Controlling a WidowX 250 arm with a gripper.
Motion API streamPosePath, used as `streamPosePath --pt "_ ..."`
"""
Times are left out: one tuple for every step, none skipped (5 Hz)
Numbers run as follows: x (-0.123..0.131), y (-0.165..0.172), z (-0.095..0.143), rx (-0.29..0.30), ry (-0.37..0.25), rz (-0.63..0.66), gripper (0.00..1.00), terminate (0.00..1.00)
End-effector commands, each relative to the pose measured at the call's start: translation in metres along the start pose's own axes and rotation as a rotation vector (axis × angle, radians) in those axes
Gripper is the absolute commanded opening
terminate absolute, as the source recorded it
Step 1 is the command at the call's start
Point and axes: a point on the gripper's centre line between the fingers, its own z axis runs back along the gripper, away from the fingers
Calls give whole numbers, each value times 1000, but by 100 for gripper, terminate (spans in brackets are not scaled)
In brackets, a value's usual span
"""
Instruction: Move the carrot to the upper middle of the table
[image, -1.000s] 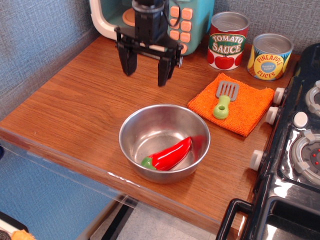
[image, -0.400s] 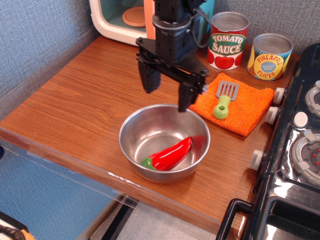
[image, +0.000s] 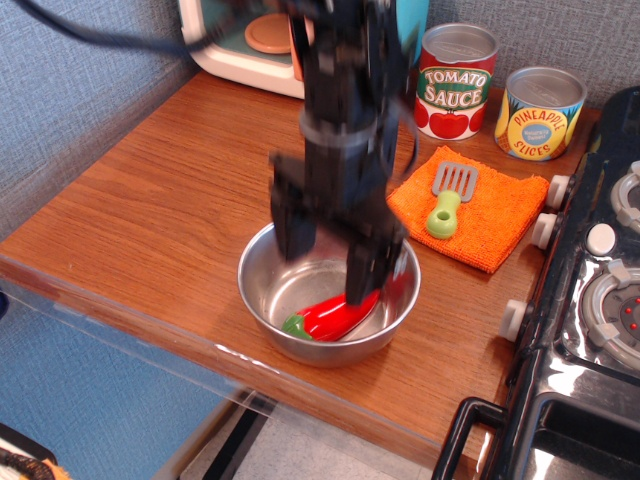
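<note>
Gripper hangs open, jaws spread, over the carrot in the steel bowl. Centre across its middle; avoid the rim.

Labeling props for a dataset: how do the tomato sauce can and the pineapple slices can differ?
The tomato sauce can has a red and white label with white lettering on green and stands taller; the pineapple slices can has a yellow label with a blue band and is shorter. The tomato sauce can is left of the pineapple slices can. Both stand upright on the table by the back wall, with plain grey tops.
</note>
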Motion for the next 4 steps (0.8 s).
streamPosePath --pt "5 -7 -32 -2 16 -30 100 0" --pt "10 -10 -39 12 -16 -9 100 0" --pt "15 -9 -46 30 -29 23 100 0" --pt "16 -3 -46 29 -34 48 0 0"
